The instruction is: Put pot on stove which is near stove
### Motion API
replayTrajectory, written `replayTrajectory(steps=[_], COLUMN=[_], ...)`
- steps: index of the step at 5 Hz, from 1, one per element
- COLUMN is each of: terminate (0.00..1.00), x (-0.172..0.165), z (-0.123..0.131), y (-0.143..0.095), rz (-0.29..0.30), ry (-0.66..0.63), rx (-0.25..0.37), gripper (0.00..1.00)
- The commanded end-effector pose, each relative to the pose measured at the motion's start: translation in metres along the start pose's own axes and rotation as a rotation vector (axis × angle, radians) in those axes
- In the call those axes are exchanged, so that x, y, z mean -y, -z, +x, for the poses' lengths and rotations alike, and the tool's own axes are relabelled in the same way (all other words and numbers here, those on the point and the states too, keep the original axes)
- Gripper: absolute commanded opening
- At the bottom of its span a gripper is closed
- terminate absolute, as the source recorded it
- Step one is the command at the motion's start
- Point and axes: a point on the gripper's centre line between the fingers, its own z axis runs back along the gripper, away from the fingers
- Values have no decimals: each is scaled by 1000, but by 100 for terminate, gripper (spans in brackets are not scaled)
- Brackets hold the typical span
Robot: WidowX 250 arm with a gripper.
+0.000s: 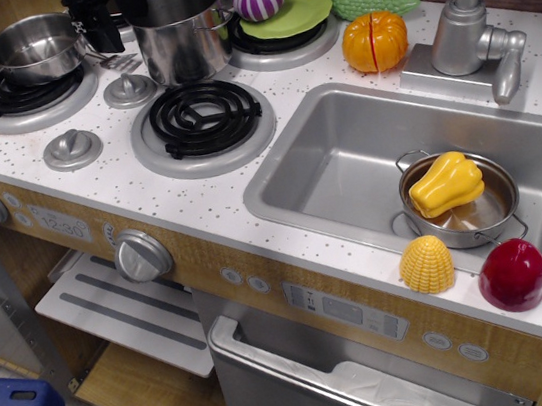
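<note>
Pot [181, 32]: rigid, slick steel (likely light); take rim. Pincer [106, 14] at far left, state unclear. Coil burner [203, 122] near.

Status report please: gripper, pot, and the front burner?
Gripper left of pot, jaw state unclear. Pot upright on cooktop, off front burner. Burner bare, nothing blocking.

yellow pepper [446, 182] in pan [476, 226], sink [345, 152], perhaps corn [426, 265]

Partly hidden and cropped items on a toy kitchen worktop [188, 189]

The pincer [107, 9] is cut off by the top edge, its jaws unreadable; the pot's [182, 34] base is obscured.
</note>
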Motion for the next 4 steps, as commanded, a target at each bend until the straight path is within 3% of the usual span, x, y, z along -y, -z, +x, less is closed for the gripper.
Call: replayTrajectory(steps=[1,3,4], terminate=[0,0,0], x=[0,-6,-7], z=[0,-9,-10], y=[0,8,8], rz=[0,-32,-17], ry=[0,66,84], rx=[0,106,111], gripper=[100,100,100])
